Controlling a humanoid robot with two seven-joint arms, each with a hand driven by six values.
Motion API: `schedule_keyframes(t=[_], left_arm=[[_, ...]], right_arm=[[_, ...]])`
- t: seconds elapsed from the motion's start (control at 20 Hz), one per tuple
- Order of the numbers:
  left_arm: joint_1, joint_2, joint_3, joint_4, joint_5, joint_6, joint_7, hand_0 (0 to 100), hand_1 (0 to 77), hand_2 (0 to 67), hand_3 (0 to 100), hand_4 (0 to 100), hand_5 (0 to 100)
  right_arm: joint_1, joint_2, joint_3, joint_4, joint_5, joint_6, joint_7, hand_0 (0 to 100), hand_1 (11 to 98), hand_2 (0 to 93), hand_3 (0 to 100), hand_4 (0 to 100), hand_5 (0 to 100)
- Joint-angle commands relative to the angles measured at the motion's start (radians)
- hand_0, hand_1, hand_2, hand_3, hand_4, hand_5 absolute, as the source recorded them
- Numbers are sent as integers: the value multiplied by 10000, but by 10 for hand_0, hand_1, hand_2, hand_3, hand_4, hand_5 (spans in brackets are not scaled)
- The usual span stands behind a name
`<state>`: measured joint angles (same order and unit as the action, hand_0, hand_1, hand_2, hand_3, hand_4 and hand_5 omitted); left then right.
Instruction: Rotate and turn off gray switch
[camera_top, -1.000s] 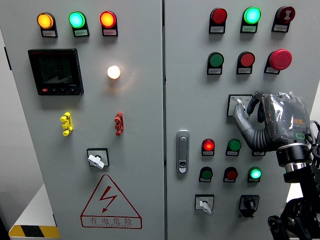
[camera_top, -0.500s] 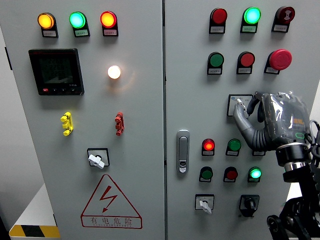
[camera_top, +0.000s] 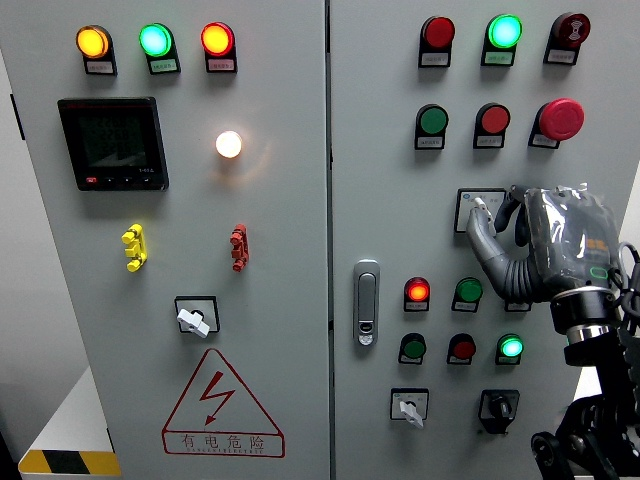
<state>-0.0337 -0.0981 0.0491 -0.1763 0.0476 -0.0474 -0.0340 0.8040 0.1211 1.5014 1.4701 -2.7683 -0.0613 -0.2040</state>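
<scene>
My right hand (camera_top: 497, 215) comes up from the lower right and presses against the right door of the cabinet. Its thumb (camera_top: 482, 232) and curled fingers (camera_top: 520, 222) pinch the gray switch on a white plate (camera_top: 466, 206) below the green and red buttons. The hand hides most of the knob, so I cannot read which way it points. My left arm does not show.
On the right door are a gray rotary switch (camera_top: 408, 409), a black one (camera_top: 497, 406), lit lamps (camera_top: 417, 292) (camera_top: 511, 347), a red mushroom button (camera_top: 560, 118) and the door latch (camera_top: 366, 302). The left door carries another gray switch (camera_top: 193, 320) and a meter (camera_top: 112, 143).
</scene>
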Motion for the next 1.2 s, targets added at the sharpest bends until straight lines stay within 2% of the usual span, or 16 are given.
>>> schedule_keyframes(t=[0.0, 0.35, 0.6, 0.9, 1.1, 1.15], left_arm=[[0, 0, 0, -1, -1, -1, -13, 0, 0, 102, 207, 121, 127], [0, 0, 0, -1, 0, -1, -13, 0, 0, 102, 207, 121, 127], [0, 0, 0, -1, -16, -1, 2, 0, 0, 102, 207, 121, 127], [0, 0, 0, -1, 0, -1, -13, 0, 0, 102, 208, 121, 127], [0, 15, 0, -1, -16, -1, 2, 0, 0, 102, 207, 121, 127], [0, 15, 0, -1, -1, -1, 2, 0, 0, 102, 207, 121, 127]], right_arm=[[14, 1, -42, 10, 10, -15, -46, 779, 300, 720, 933, 746, 940], [-2, 1, -103, 71, 10, -15, -92, 777, 300, 722, 935, 746, 941], [-17, -15, -180, 102, -5, -15, -77, 782, 285, 783, 934, 747, 940], [-63, -15, -180, 118, -5, -15, -92, 777, 285, 788, 948, 752, 949], [-78, -30, -180, 133, -5, -15, -77, 773, 276, 715, 944, 752, 949], [-93, -45, -180, 179, -20, -15, -77, 737, 280, 681, 932, 751, 949]])
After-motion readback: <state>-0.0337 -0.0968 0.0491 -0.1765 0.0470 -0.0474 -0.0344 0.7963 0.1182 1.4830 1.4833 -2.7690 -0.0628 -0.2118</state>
